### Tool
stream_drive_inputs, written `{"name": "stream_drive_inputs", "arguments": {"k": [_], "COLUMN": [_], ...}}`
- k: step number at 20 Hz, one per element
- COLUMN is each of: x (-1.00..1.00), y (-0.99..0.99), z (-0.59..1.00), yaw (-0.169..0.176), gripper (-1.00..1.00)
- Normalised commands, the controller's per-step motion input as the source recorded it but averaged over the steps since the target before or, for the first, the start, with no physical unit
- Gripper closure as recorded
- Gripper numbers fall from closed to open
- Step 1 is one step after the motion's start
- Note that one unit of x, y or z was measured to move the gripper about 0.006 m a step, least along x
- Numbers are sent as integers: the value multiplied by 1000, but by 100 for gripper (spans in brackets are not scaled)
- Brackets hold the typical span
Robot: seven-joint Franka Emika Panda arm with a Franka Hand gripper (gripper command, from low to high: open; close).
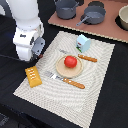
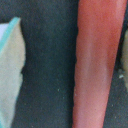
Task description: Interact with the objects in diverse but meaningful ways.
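The white robot arm (image 1: 27, 30) stands at the exterior view's left, over the dark table (image 1: 112, 95). Its gripper (image 1: 36, 56) points down near the left edge of the striped placemat (image 1: 97, 75), but the fingers are dark against the dark table and I cannot tell if they are wide, narrow or holding something.

On the placemat, the tan round plate (image 1: 62, 70) lies in the middle with the small red tomato (image 1: 70, 61) on it. The ridged yellow-orange block (image 1: 33, 76) lies at the mat's left corner, just beside the gripper. A fork with orange handle (image 1: 67, 80) lies close to the plate on the near side, and a second orange-handled piece (image 1: 86, 58) lies on the far side; its metal part is hard to see. The pale blue-white carton (image 1: 83, 42) stands behind the plate.

Two grey pots (image 1: 80, 9) sit on a brown board (image 1: 107, 31) at the back. A bowl (image 1: 123, 17) is cut off by the right edge.

The wrist view is very blurred: a long reddish shape (image 2: 97, 65) and a pale shape with a teal edge (image 2: 10, 70) on dark ground. What they are is not clear.
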Motion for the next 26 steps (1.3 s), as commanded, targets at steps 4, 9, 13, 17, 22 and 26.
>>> {"name": "stream_drive_inputs", "arguments": {"k": [4,9,13,17,22,26], "x": [72,-33,-60,-56,0,34], "y": [-33,-5,183,395,574,623], "z": [-106,493,1000,1000,1000,1000], "yaw": [17,4,-6,-1,0,0], "gripper": [100,100,100,100,100,100]}}
